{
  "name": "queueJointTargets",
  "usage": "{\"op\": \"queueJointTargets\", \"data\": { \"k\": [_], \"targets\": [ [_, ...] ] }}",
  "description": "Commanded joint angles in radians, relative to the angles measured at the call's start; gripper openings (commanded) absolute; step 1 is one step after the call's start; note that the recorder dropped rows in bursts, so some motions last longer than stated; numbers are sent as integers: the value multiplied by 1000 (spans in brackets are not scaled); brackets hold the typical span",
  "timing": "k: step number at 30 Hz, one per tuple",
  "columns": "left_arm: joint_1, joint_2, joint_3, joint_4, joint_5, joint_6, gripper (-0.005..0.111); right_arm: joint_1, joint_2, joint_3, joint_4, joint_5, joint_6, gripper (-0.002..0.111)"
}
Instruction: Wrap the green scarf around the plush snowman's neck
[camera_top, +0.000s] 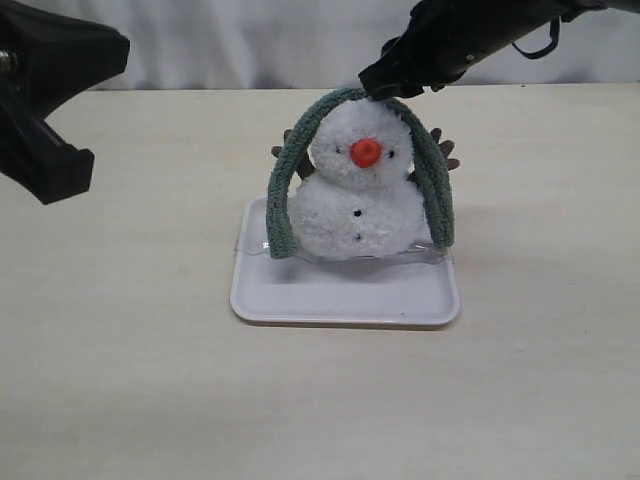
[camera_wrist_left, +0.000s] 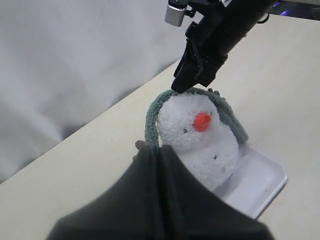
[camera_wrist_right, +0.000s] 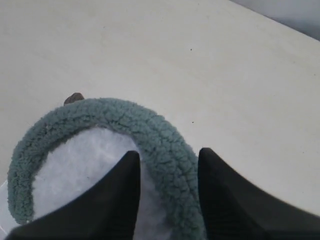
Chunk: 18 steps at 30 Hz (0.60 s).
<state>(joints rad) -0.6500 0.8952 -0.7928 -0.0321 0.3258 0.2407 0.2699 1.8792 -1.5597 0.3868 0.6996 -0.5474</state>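
Observation:
The white plush snowman (camera_top: 358, 195) stands on a white tray (camera_top: 340, 300). The green scarf (camera_top: 285, 185) lies arched over the top of its head, with one end hanging down each side to the tray. The neck (camera_top: 335, 182) is bare. My right gripper (camera_top: 385, 90) hangs at the crown of the head, open, its fingers either side of the scarf (camera_wrist_right: 165, 145) with gaps showing. My left gripper (camera_top: 65, 175) is shut and empty, off to the left above the table; in its wrist view the closed tips (camera_wrist_left: 160, 150) point at the snowman (camera_wrist_left: 200, 140).
Brown twig arms (camera_top: 445, 150) stick out behind the scarf on both sides. The tray sits mid-table on a pale wooden top (camera_top: 120, 380). A white curtain (camera_top: 250, 40) hangs behind the table's far edge.

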Motion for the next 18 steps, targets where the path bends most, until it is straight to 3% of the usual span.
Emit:
{"op": "queueJointTargets", "data": {
  "k": [1, 5, 11, 18],
  "targets": [
    [4, -5, 1, -8, 17, -8, 0, 1, 26, -43, -9, 95, -12, 37],
    [4, -5, 1, -10, 35, -8, 0, 1, 26, -39, -50, 87, 2, 35],
    [4, -5, 1, -10, 45, -8, 0, 1, 28, -38, -92, 85, 35, 5],
    [4, -5, 1, -13, 40, -8, 0, 1, 28, 3, -163, 6, 68, 4]
  ]
}}
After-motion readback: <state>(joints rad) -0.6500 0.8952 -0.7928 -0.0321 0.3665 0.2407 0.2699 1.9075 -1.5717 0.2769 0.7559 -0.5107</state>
